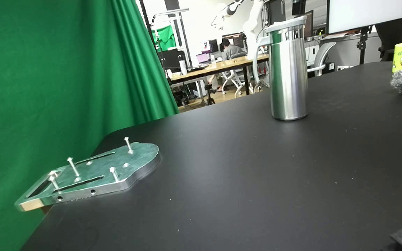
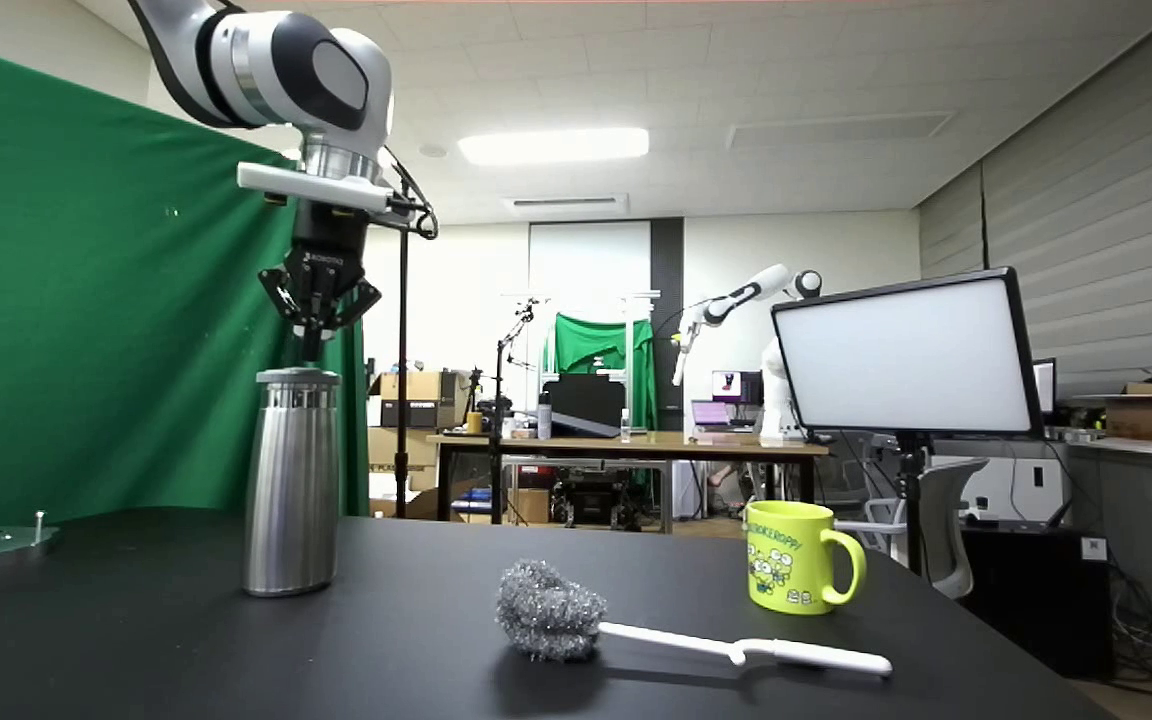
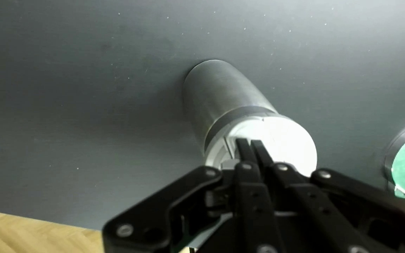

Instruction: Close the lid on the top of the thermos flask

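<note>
The thermos flask stands upright on the black table, a shiny steel cylinder with a grey handle; the flask also shows in an exterior view and the wrist view. The grey lid sits on its top, level with the rim. In the wrist view the lid is bright white, with a recessed segment and a dark line at its left. My gripper points down just above the lid. In the wrist view its fingers are together with nothing between them. Whether the tips touch the lid I cannot tell.
A greenish metal plate with pegs lies at the table edge beside a green curtain. A yellow-green mug and a scrubbing brush with a white handle lie on the other side of the flask. A light panel stands behind.
</note>
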Action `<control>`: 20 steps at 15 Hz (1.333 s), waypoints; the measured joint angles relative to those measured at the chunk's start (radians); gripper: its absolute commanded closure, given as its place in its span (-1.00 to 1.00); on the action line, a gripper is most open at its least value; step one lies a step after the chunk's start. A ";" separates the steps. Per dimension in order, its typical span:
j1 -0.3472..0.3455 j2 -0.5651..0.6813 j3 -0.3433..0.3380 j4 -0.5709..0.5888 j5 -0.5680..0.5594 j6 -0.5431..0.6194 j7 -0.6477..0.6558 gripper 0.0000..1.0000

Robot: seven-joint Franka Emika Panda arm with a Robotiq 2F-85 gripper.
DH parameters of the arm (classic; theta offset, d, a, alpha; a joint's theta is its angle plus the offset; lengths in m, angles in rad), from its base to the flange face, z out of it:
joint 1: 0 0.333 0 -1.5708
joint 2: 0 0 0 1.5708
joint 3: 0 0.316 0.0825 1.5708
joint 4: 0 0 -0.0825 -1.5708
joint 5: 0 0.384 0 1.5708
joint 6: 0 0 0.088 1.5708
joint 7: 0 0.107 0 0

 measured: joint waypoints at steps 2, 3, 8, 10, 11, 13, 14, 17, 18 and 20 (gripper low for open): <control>-0.005 -0.018 -0.003 0.004 0.003 0.001 0.000 1.00; -0.008 -0.030 -0.006 0.007 0.004 0.000 0.000 1.00; -0.015 -0.131 -0.027 0.010 0.014 -0.019 0.000 0.49; -0.017 -0.175 -0.041 0.009 0.015 -0.038 0.000 0.38; -0.018 -0.193 -0.049 0.008 0.014 -0.050 0.001 0.25; -0.025 -0.219 -0.070 0.005 0.008 -0.088 0.001 -0.04; -0.032 -0.226 -0.082 0.003 0.003 -0.112 0.001 -0.19; -0.064 -0.222 -0.132 -0.004 -0.015 -0.212 -0.006 -0.08; -0.072 -0.217 -0.144 -0.005 -0.014 -0.222 -0.017 -0.22; -0.070 -0.215 -0.142 -0.005 -0.014 -0.216 -0.021 -0.44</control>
